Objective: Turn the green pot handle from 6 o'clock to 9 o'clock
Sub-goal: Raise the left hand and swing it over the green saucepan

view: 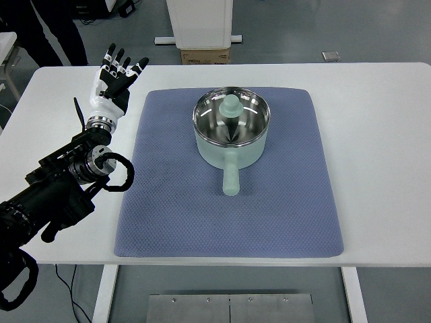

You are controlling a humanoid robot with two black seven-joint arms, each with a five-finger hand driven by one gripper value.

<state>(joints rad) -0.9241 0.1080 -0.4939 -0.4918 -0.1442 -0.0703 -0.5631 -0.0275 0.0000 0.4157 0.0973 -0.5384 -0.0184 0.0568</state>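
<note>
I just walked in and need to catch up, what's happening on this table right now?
A humanoid robot is set up to turn a green pot by its handle. The pot sits on a blue mat on the white table, lid on, with the handle pointing toward the robot, at about 6 o'clock. The left hand hovers over the table to the left of the mat, fingers spread, holding nothing. Nothing is touching the pot yet. The right arm is out of view.

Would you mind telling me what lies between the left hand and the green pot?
In the top view, only bare white table and the blue mat lie between the left hand and the green pot.
</note>
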